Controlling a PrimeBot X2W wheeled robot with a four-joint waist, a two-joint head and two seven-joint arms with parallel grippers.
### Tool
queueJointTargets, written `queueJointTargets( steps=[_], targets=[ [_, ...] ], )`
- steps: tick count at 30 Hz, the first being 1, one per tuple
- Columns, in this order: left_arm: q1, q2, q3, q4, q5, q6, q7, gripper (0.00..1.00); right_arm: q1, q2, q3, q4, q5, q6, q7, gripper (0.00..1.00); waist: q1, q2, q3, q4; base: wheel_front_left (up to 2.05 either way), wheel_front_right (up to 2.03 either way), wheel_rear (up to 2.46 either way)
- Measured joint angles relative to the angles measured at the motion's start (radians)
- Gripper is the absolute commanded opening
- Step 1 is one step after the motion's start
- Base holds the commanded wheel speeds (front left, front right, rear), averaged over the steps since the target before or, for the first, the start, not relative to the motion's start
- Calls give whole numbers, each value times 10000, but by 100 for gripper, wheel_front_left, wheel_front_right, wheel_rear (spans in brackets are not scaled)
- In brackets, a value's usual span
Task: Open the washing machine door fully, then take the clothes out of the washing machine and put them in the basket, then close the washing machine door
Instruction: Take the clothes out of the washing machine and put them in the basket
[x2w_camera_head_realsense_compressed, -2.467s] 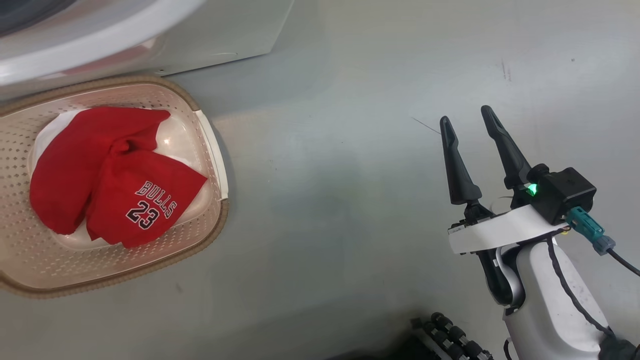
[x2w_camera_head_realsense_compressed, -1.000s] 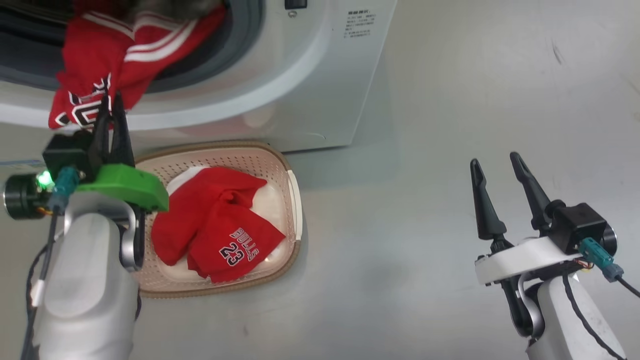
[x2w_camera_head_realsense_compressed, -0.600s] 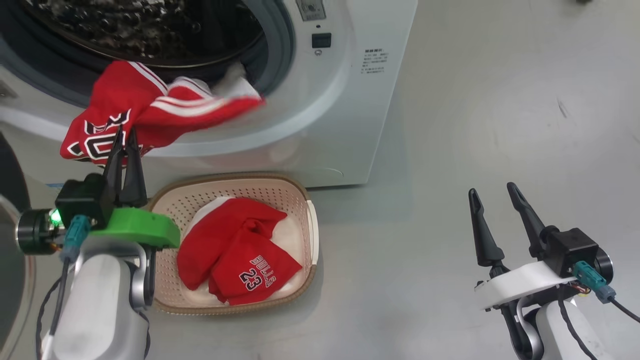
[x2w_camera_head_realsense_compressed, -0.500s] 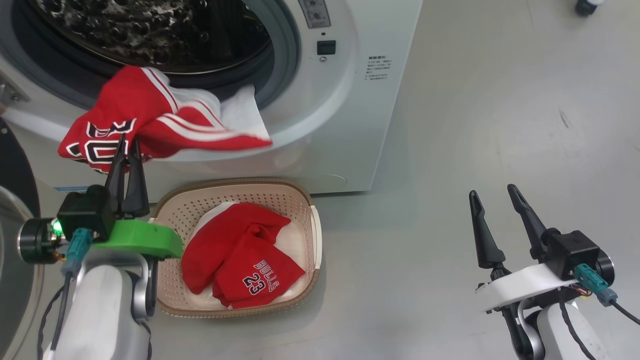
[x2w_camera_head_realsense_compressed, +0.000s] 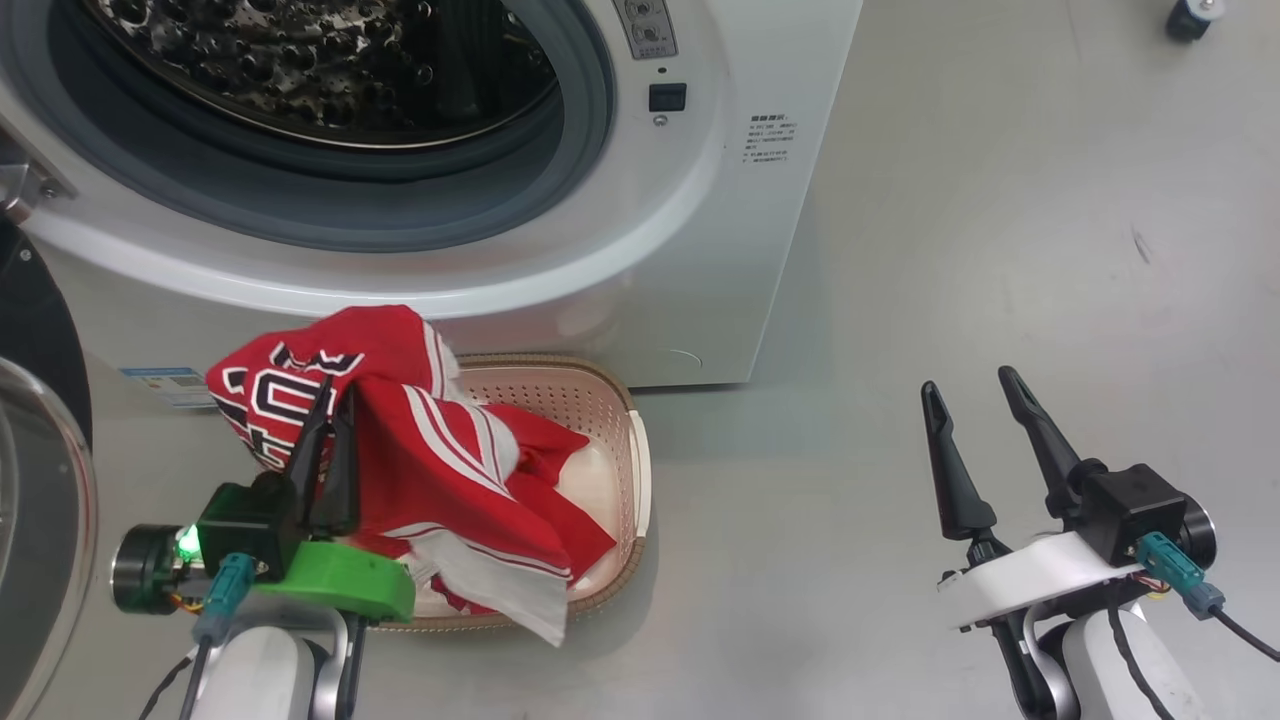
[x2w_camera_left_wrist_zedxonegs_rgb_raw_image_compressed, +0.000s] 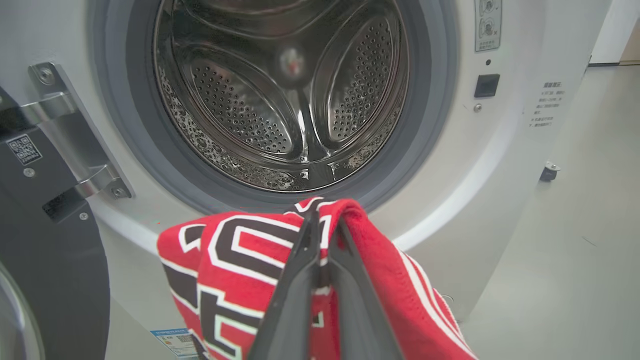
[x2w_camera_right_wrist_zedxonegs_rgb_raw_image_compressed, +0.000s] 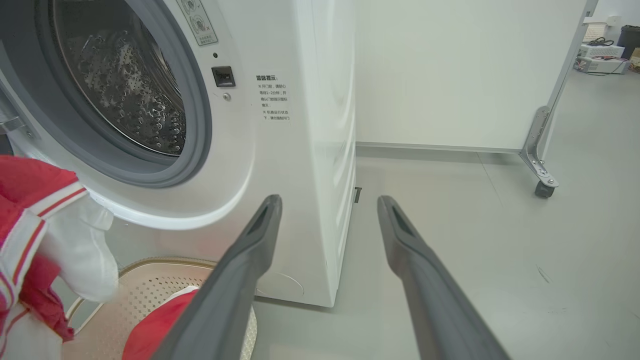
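- Across the ground before me spreads a bare grey floor (x2w_camera_head_realsense_compressed: 900, 250), and everything else stands on it.
- At the upper left of my head view stands the washing machine (x2w_camera_head_realsense_compressed: 620, 260), white, with a grey gasket around the perforated steel drum (x2w_camera_head_realsense_compressed: 330, 60).
- At the far left edge, the washing machine door (x2w_camera_head_realsense_compressed: 40, 350) is swung wide open, its black rim and clear window well away from the opening.
- Just in front of the machine's base sits the basket (x2w_camera_head_realsense_compressed: 575, 395), cream and perforated with a brown rim; clothes (x2w_camera_head_realsense_compressed: 545, 445) lie in it, red with some white.
- Over the basket's left half hangs a red jersey (x2w_camera_head_realsense_compressed: 400, 430) with black-and-white lettering and white stripes; its white trailing end falls past the near rim.
- My left gripper (x2w_camera_head_realsense_compressed: 336, 392) is pinched tight on the lettered fold of that jersey and holds it up above the basket.
- My right gripper (x2w_camera_head_realsense_compressed: 968, 382) has its fingers spread wide with nothing between them, above bare floor and well to the right of the basket.
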Motion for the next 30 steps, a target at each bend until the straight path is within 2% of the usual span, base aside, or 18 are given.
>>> queueJointTargets(
  steps=[12,24,25,27,28,30],
  targets=[
    [-100,-13,-339,1085,-105,-178,251,0,-50,50,31,-403,0,-6,12,100,0,0,738,-333,0,0,0],
    [-1607,-61,-274,3597,-466,-261,1145,0,-600,104,268,-554,0,90,12,100,0,0,1618,-702,0,0,0],
    [-1685,-63,-268,3816,-468,-253,1289,35,-628,107,267,-552,2,90,12,100,0,0,1664,-755,0,0,0],
    [-1836,-79,-198,4234,-487,-205,1488,91,-661,111,255,-529,4,90,12,100,0,0,1746,-864,0,0,0],
    [-1898,-79,-165,4385,-527,-205,1534,100,-661,113,247,-512,8,88,12,100,0,0,1780,-916,0,0,0],
    [-2072,-79,-171,4621,-541,-203,1544,100,-659,121,198,-454,19,82,12,100,0,0,1829,-1013,0,0,0]
  ],
)
